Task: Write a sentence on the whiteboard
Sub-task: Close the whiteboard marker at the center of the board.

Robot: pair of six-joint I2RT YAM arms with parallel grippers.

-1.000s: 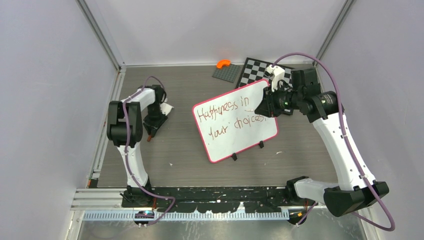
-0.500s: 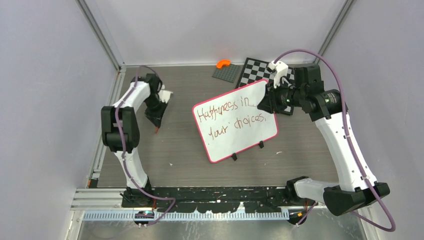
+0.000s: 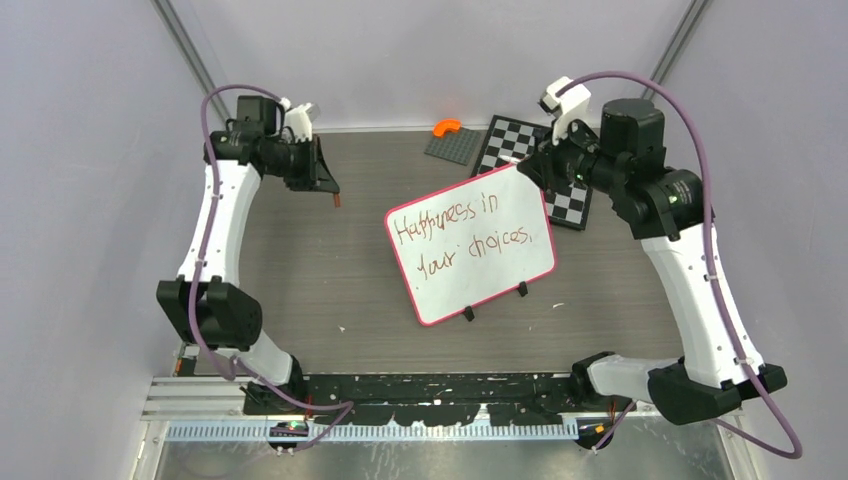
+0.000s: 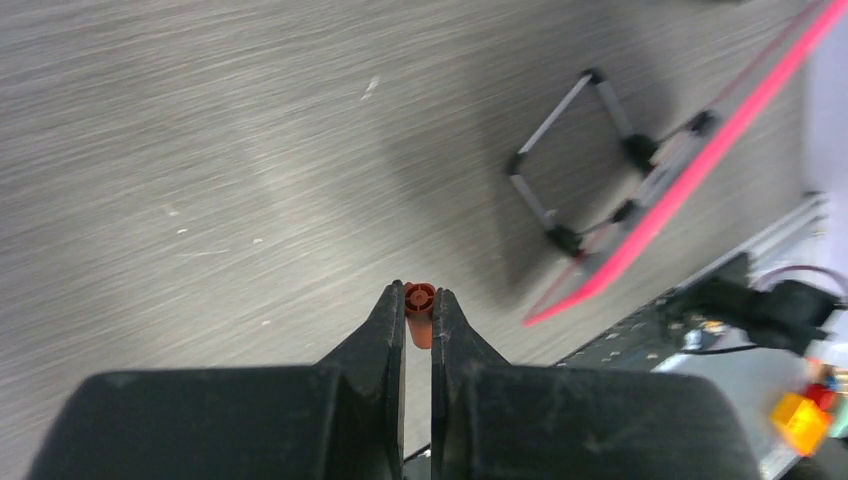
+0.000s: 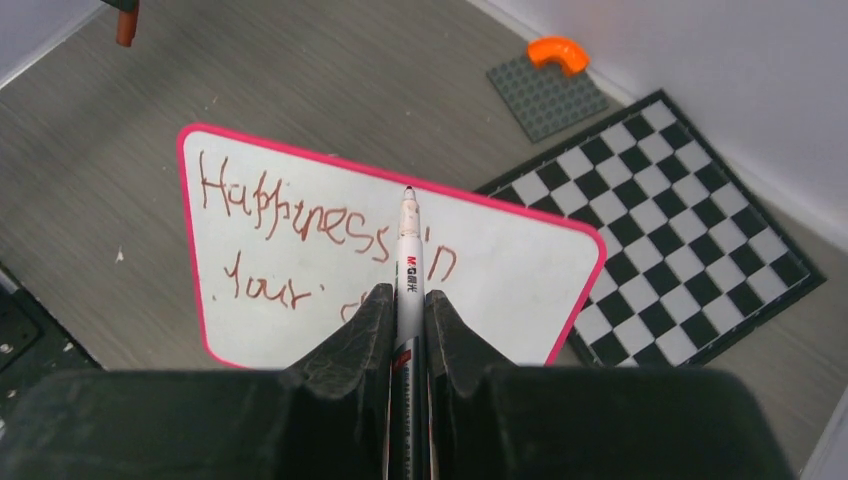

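The whiteboard (image 3: 480,275), white with a pink frame, stands tilted on black clip feet at mid table. The sentence (image 3: 455,235) in red-brown reads "Happiness in your choices" over two lines. My right gripper (image 3: 537,167) hovers above the board's far right corner, shut on a white marker (image 5: 408,250) whose tip points left over the whiteboard's back edge. My left gripper (image 3: 330,188) is raised at the back left, shut on a small red-brown marker cap (image 4: 421,325). In the left wrist view the whiteboard's pink edge (image 4: 690,180) shows from the side.
A black-and-white chessboard (image 3: 572,205) lies behind the board's right corner. Beside it, at the back, a grey studded plate (image 3: 452,148) carries an orange curved piece (image 3: 446,127). Metal rails and walls close in both sides; the arm bases sit at the near edge.
The left gripper closed on the cap near the table, then rose and swung to the back left with it. The right arm lifted the marker up and back off the board.
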